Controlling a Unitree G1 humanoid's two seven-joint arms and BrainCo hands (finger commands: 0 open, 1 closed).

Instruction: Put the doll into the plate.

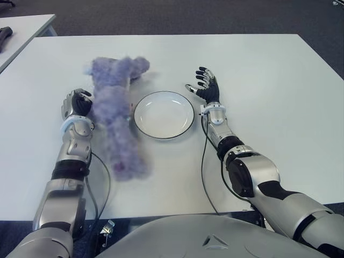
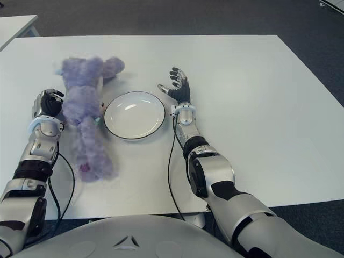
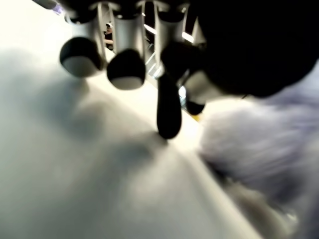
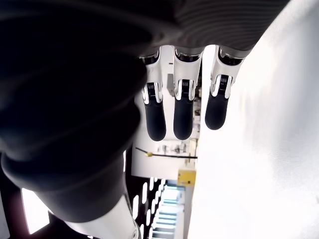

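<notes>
A fuzzy purple doll (image 1: 114,110) lies stretched out on the white table (image 1: 269,80), just left of the plate. The white plate (image 1: 164,115) with a dark rim holds nothing. My left hand (image 1: 77,102) sits against the doll's left side with its fingers curled. In the left wrist view its fingertips (image 3: 127,74) hang over the table and the doll's fur (image 3: 259,149) is beside them, not between them. My right hand (image 1: 202,84) is right of the plate's far edge, fingers (image 4: 183,117) straight and spread, holding nothing.
A second table (image 1: 21,29) stands at the far left with a dark object (image 1: 4,35) on it. Black cables (image 1: 203,161) trail from both wrists across the table toward its near edge.
</notes>
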